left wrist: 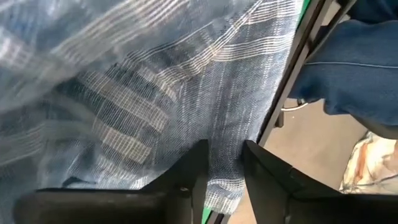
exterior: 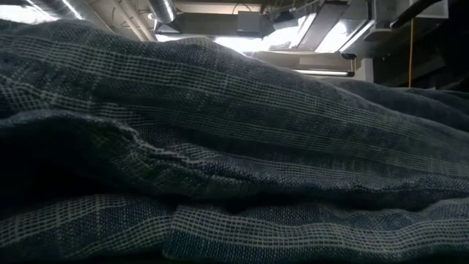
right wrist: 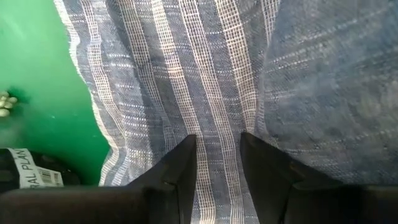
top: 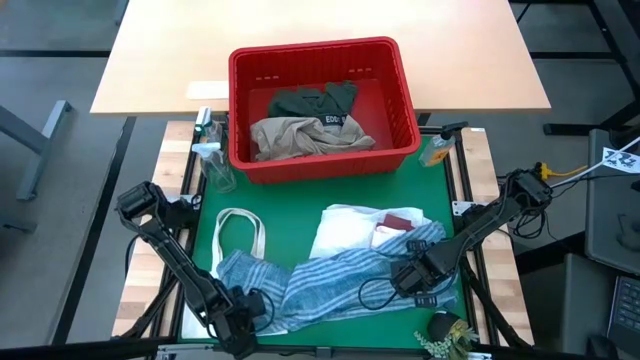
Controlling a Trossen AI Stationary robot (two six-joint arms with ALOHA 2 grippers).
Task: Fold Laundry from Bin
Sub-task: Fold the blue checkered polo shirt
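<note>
Lower frame, high view: the left gripper [top: 240, 318] and right gripper [top: 418, 277] each have fingers apart over the striped cloth [top: 330, 280], one near each end, apparently to spread it flat. One white garment [top: 345, 228] lies just behind. Upper centre, the red bin [top: 400, 75] holds two pieces: beige [top: 300, 135] and dark green [top: 315, 100].
</note>
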